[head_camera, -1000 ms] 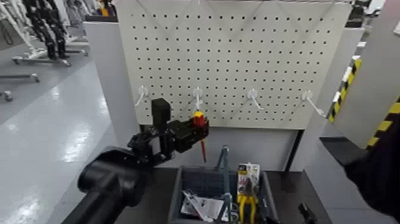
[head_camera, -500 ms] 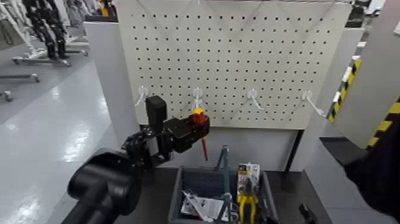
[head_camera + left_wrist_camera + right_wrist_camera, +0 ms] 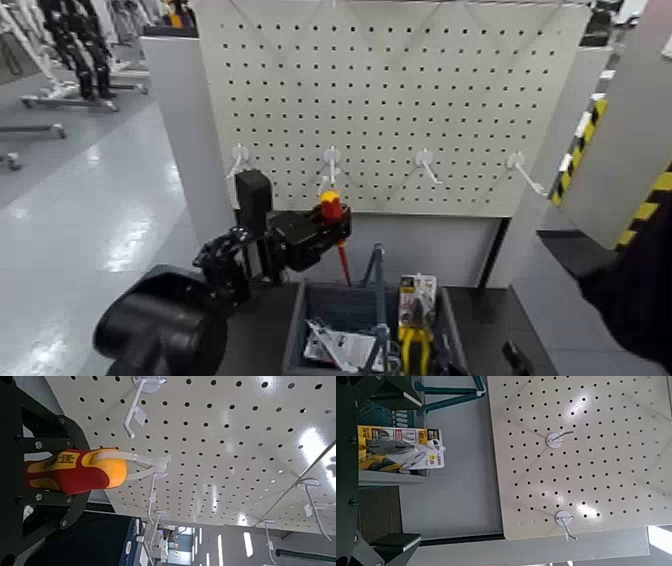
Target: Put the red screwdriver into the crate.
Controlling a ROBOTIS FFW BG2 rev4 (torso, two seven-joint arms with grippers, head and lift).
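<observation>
One arm is doing the work: the left gripper, at centre-left of the head view, has its black fingers clamped on the red screwdriver, a slim tool with a red handle, yellow bands and a thin red-sheathed shaft that points downward just in front of the white perforated pegboard. In the left wrist view the handle sits squeezed between the dark fingers, close beside a white wire hook of the board. The dark blue-grey plastic crate with its tall central handle bar lies at lower centre, below and slightly right of the shaft tip, already holding yellow-handled pliers on a printed card. The right gripper is not visible in the head view, and its wrist view shows its fingers wide open with nothing between them. What could go wrong, as I judge it: the handle is near the hook, so a careless pull could snag it and twist the tool in the grip; and the long shaft could strike the crate's rim or handle bar on the way down and tip out, if the arm lowers before it is centred over an open compartment. Compared with a second ago, the left arm has drawn back toward lower left and the screwdriver sits a little lower and further left, its tip nearer the crate.
</observation>
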